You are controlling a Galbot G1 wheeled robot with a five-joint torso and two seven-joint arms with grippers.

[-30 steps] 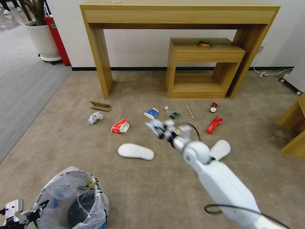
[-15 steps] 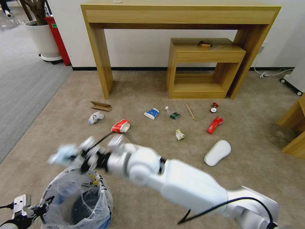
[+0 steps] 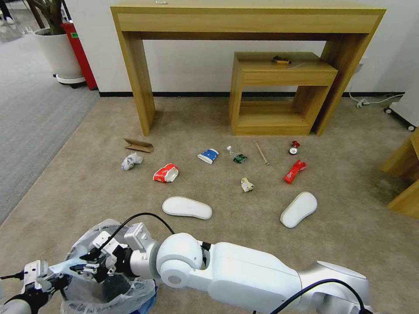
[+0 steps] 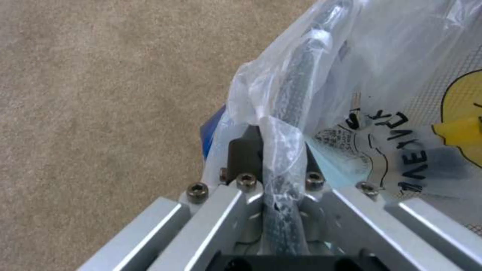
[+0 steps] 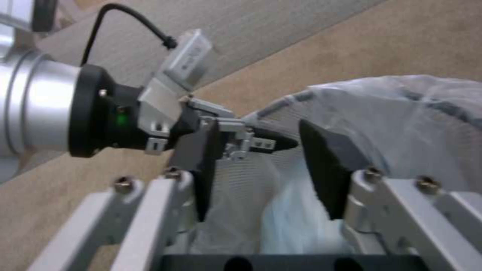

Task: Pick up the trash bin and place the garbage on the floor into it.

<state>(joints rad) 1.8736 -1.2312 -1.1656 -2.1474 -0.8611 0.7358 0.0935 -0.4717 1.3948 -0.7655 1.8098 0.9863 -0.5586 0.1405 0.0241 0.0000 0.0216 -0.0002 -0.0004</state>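
While the left gripper (image 3: 59, 279) clamps the rim of the trash bin (image 3: 83, 244) at the near left corner of the beige carpet (image 3: 209, 261), the right gripper (image 3: 89, 261) hangs directly over the bin's mouth. In the left wrist view its fingers (image 4: 241, 154) are pressed tight on the bag-wrapped rim (image 4: 291, 124), one outside the wall and one inside. In the right wrist view the right gripper's black pads (image 5: 326, 165) stand spread apart, with a pale blue mask (image 5: 291, 222) dropping into the crinkled liner just beneath them, not pinched.

Farther out on the carpet the remaining litter is scattered well apart from both grippers: a white insole (image 3: 187, 207) closest to the bin, a second insole (image 3: 299, 209) toward the right, a red-white cup (image 3: 166, 173), crumpled paper (image 3: 131, 161), a cardboard scrap (image 3: 139, 145), a blue carton (image 3: 208, 155), a small bottle (image 3: 236, 156), a stick (image 3: 260, 152), a red can (image 3: 294, 147), a red wrapper (image 3: 295, 171) and a small crumpled scrap (image 3: 247, 184).
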